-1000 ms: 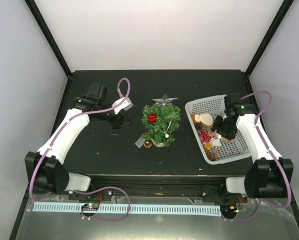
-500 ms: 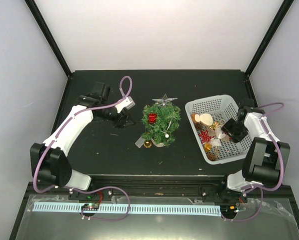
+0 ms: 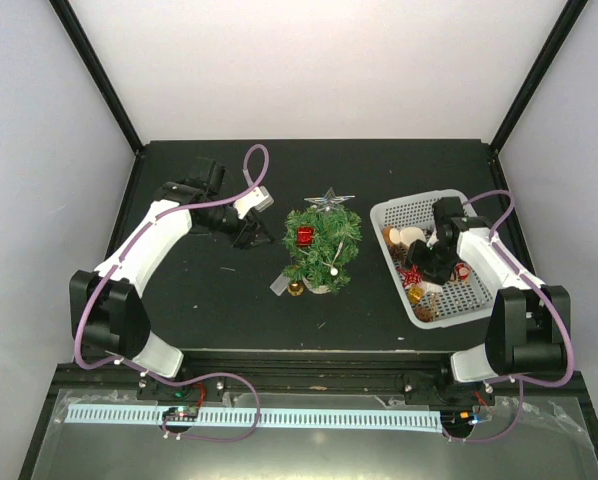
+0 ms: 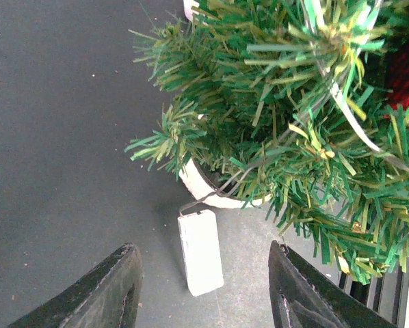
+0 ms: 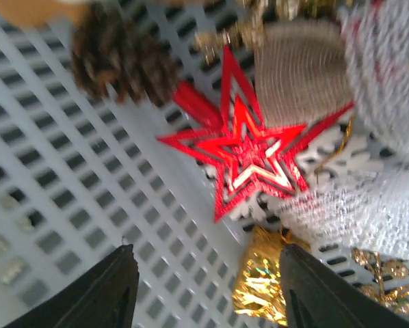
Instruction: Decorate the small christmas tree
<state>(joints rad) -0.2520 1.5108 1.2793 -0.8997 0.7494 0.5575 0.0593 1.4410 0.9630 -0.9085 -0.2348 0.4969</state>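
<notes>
Sitting clear: bare table (image 3: 199,300) left of tree (image 3: 321,245). Blocking near its pot: white box (image 4: 200,251). Crowding basket (image 3: 476,300) floor: red star (image 5: 249,147), pinecone (image 5: 119,58), gold gift box.

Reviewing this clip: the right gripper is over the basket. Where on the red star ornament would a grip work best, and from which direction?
The red star lies flat in the white basket, partly over a snowflake and beside a pine cone. The right gripper probably does best coming straight down, open jaws straddling one thin point. The lower-left point looks least crowded; the gold gift box sits near the bottom.

Glossy red star (image 5: 249,154), perforated plastic basket (image 5: 68,198)
</notes>
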